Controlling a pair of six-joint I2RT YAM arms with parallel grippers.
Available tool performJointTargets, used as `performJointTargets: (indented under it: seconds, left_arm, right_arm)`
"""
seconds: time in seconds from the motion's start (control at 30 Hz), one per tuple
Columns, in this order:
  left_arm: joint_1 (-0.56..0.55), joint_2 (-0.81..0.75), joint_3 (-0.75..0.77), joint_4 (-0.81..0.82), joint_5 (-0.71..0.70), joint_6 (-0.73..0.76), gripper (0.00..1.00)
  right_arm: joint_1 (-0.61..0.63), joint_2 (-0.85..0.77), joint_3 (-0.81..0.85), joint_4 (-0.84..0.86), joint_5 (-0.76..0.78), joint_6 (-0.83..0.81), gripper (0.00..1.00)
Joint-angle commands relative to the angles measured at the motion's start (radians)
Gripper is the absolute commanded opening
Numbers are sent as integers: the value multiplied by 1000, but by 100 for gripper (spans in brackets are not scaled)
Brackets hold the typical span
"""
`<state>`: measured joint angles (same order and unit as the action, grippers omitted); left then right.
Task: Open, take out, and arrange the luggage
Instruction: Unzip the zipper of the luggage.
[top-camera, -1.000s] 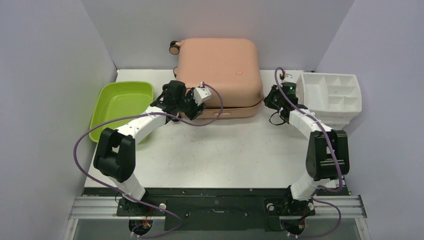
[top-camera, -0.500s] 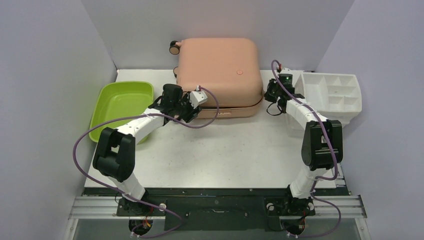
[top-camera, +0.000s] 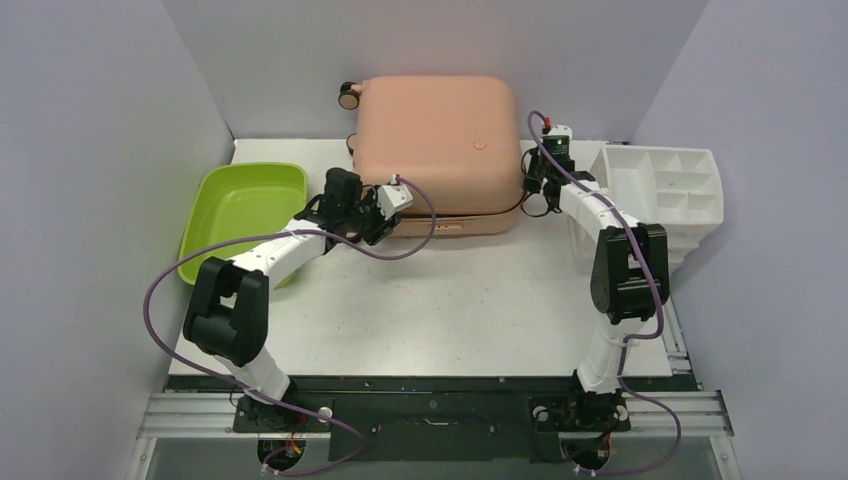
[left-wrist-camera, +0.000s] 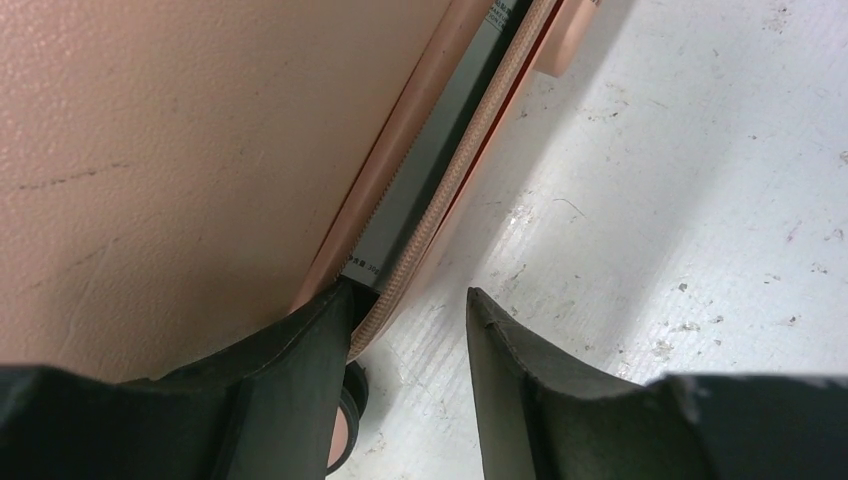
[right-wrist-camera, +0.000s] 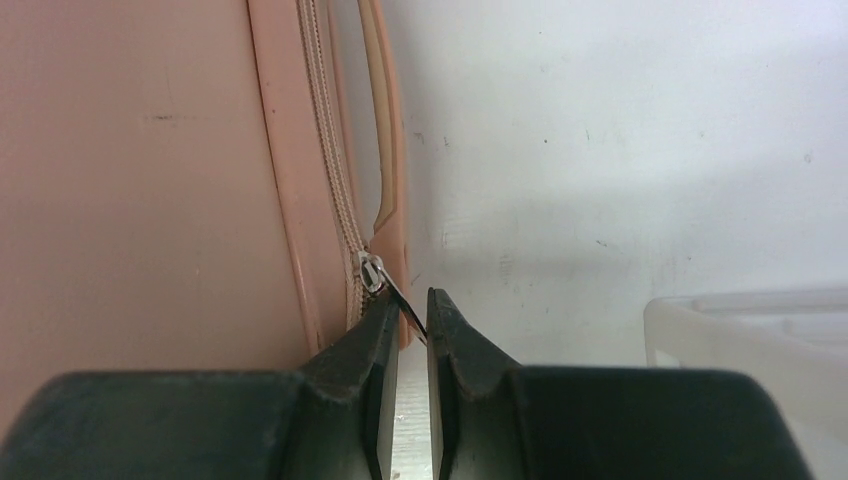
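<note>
The salmon-pink luggage (top-camera: 440, 130) lies flat at the back of the table, its zip partly undone along the front. My left gripper (top-camera: 384, 218) is at its front left corner. There its jaws stand open (left-wrist-camera: 408, 296), one finger (left-wrist-camera: 300, 360) tucked into the parted seam beside the zip tape (left-wrist-camera: 440, 200), the other over bare table. My right gripper (top-camera: 531, 186) is at the luggage's right side (right-wrist-camera: 130, 180). It is shut (right-wrist-camera: 408, 302) on the thin metal zip pull (right-wrist-camera: 398, 294), which hangs from the slider (right-wrist-camera: 371, 270).
A lime-green tub (top-camera: 240, 210) sits left of the luggage, beside my left arm. A white compartment organizer (top-camera: 665, 190) stands at the right, close to my right arm, its rim (right-wrist-camera: 750, 330) showing. Grey walls enclose three sides. A caster wheel (left-wrist-camera: 345, 425) sits under my left finger.
My right gripper has travelled toward the back along the luggage's right side, holding the zip pull. My left gripper has shifted slightly left at the front corner, its jaws a little narrower.
</note>
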<state>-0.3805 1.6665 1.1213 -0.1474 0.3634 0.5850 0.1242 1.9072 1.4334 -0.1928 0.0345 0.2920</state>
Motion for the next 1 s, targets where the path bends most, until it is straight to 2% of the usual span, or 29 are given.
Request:
performJointTargets:
  seconds: [0.0,0.23,0.33,0.43,0.47,0.5,0.57,0.6,0.63,0.73,0.8,0.97]
  left_arm:
    - [68,-42,-19,8,-109,24,43]
    - [84,-70,-54,-5,-63,32,42]
    - [101,-82,-59,-20,-37,38,42]
    - [122,-105,-49,-53,18,43,43]
    - [132,-111,-47,-60,28,44,44]
    - [137,-124,-46,-69,42,42,46]
    - [149,-145,-44,-77,49,41,50]
    - [155,-153,-42,-85,52,41,52]
    - [158,-167,-38,-88,54,38,59]
    - [175,-203,-26,-87,77,2,74]
    - [181,-231,-4,-84,92,-29,80]
    - [190,-284,51,-76,119,-103,84]
  right_arm:
    - [-43,42,157,219,194,27,8]
    - [-62,110,274,206,109,21,6]
    - [-71,144,302,223,-4,18,1]
    - [-77,129,262,267,-130,14,2]
    - [-77,119,217,303,-145,9,8]
    - [-75,90,193,320,-165,5,20]
    - [-76,45,119,375,-190,-3,32]
    - [-76,29,77,381,-194,-9,35]
    - [-76,-1,60,384,-196,-12,39]
    - [-81,-68,-11,376,-174,-15,44]
    - [-88,-120,-43,375,-161,-6,45]
    - [-102,-224,-87,347,-197,55,43]
